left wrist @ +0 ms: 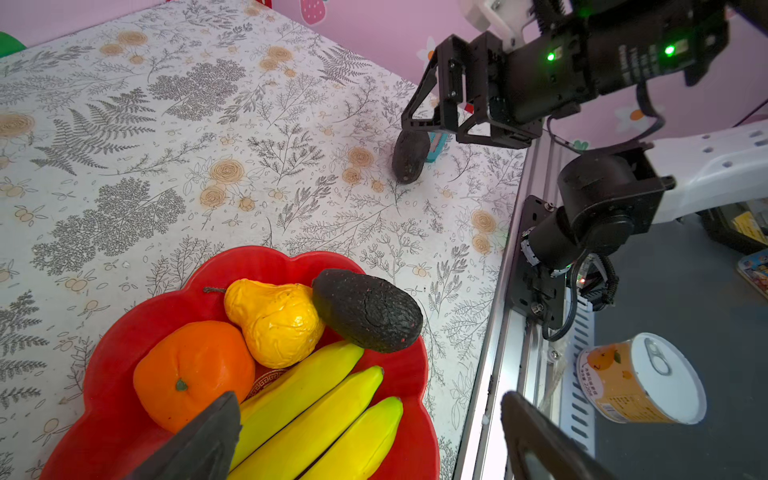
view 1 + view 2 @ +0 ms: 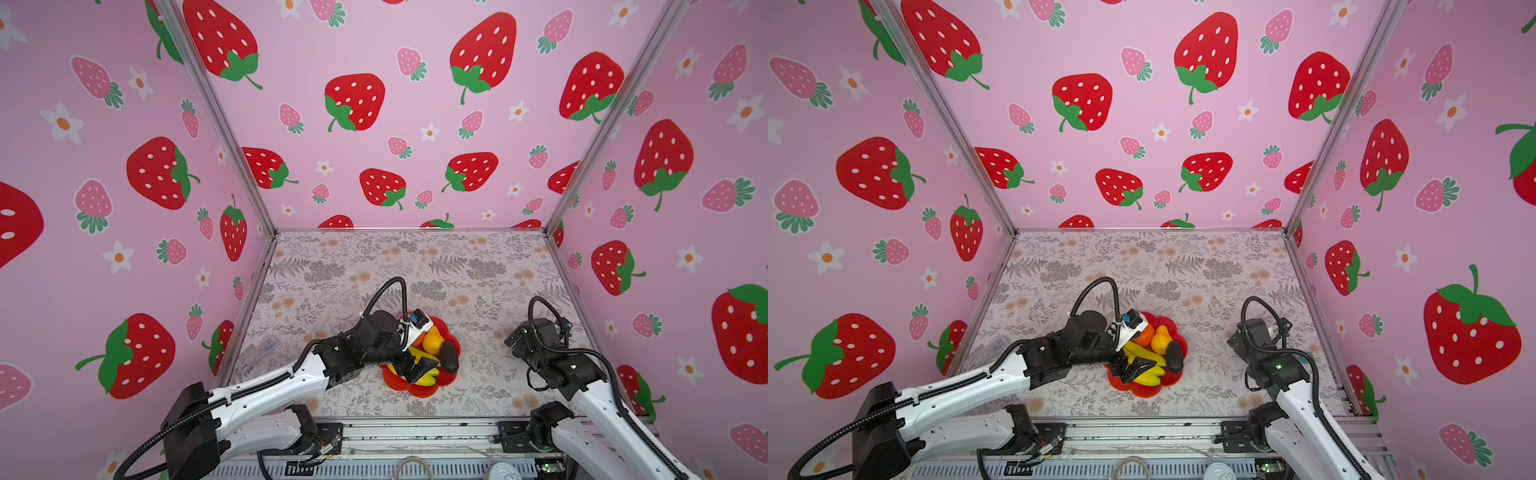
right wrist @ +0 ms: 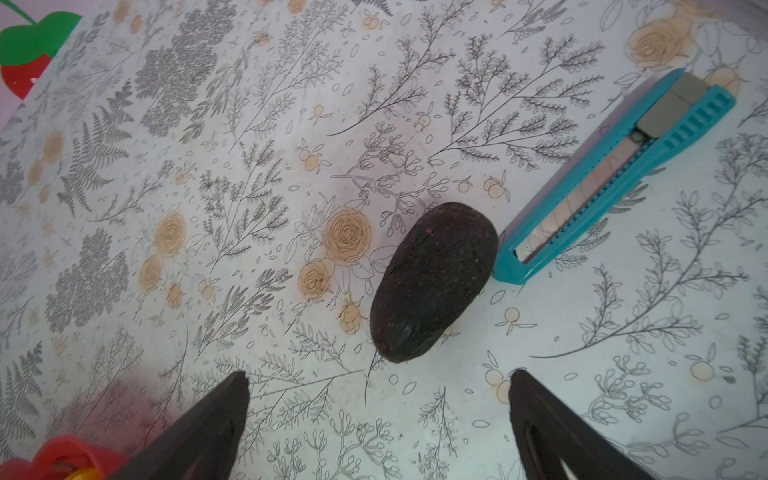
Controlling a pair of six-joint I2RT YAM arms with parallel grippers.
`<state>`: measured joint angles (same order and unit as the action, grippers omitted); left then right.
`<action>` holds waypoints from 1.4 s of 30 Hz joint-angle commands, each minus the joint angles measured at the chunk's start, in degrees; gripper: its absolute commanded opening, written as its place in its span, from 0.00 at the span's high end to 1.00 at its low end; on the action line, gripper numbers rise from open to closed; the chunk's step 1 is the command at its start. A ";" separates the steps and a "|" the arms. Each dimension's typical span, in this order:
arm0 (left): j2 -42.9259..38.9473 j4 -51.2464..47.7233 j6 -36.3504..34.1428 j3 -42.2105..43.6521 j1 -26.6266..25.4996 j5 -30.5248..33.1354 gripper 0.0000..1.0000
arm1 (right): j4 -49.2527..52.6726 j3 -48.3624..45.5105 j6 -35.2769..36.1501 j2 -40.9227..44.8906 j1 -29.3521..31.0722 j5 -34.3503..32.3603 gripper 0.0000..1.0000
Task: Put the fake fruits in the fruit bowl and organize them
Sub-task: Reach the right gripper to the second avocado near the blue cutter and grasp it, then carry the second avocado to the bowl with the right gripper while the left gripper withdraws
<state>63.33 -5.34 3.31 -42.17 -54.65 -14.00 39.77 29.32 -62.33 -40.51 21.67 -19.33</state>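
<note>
Fruit bowl (image 2: 419, 391): stood at about 6 o'clock on the floral table (image 2: 478, 266) in both top views, close to the front edge.
Orange (image 2: 1144, 335): lay in the bowl at 12 o'clock.
Bumpy yellow pear (image 2: 1160, 341): lay in the bowl at 1 o'clock, touching the orange.
Avocado in the bowl (image 2: 1174, 356): rested at 3 o'clock against the rim, beside the pear.
Banana bunch (image 2: 1149, 379): stretched across the bowl's 6 o'clock half.
Left gripper (image 2: 1133, 370): hung over the bananas with its fingers spread wide and nothing held; the left wrist view showed the fruit lying free below it.
Loose avocado (image 3: 432, 282): lay on the table at about 3 o'clock from the bowl, well apart from it and hidden under the right arm in the top views.
Right gripper (image 3: 378, 374): was spread wide and empty above the table; the loose avocado lay just ahead of its fingertips, not between them.
Teal utility knife (image 3: 615, 174): lay flat just beside the loose avocado, on the side away from the bowl; whether they touched could not be told.
Tin can (image 1: 640, 378): sat off the table past the front rail.
</note>
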 commanded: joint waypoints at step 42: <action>-6.52 -9.37 2.94 -0.17 2.74 15.54 0.01 | -22.90 -0.64 33.58 -5.63 -13.87 27.68 0.59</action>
<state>58.28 -8.97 4.12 -41.36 -53.30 -2.13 21.06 25.54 -35.68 -48.27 5.74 2.98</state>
